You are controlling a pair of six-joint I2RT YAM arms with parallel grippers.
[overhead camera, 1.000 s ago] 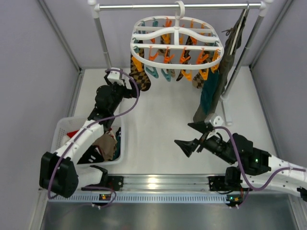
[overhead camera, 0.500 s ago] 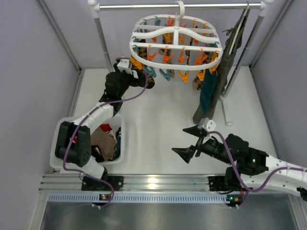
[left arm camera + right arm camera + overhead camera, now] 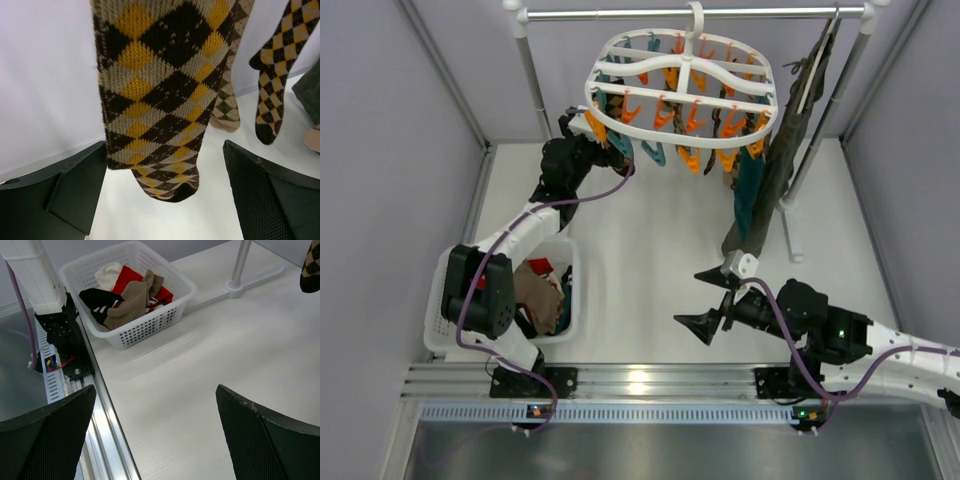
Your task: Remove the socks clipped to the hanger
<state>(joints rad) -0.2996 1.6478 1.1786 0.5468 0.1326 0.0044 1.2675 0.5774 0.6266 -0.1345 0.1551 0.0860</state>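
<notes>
Hanger (image 3: pixel 685 85) has swung and tilted, just above the left gripper (image 3: pixel 167 205), which has shifted at the frame's left rim. Its jaws stand wide apart and grip nothing. An argyle sock (image 3: pixel 160 100) hangs between them, possibly brushing one finger. The right gripper (image 3: pixel 705 300), wide and empty, waits at about the left one's height. Judging by this, closing on the sock comes next.

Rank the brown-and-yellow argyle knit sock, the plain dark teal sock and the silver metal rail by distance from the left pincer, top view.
1. Argyle sock, between the fingers of the left pincer.
2. Teal sock, hanger's right side.
3. Metal rail, table's near edge.
</notes>
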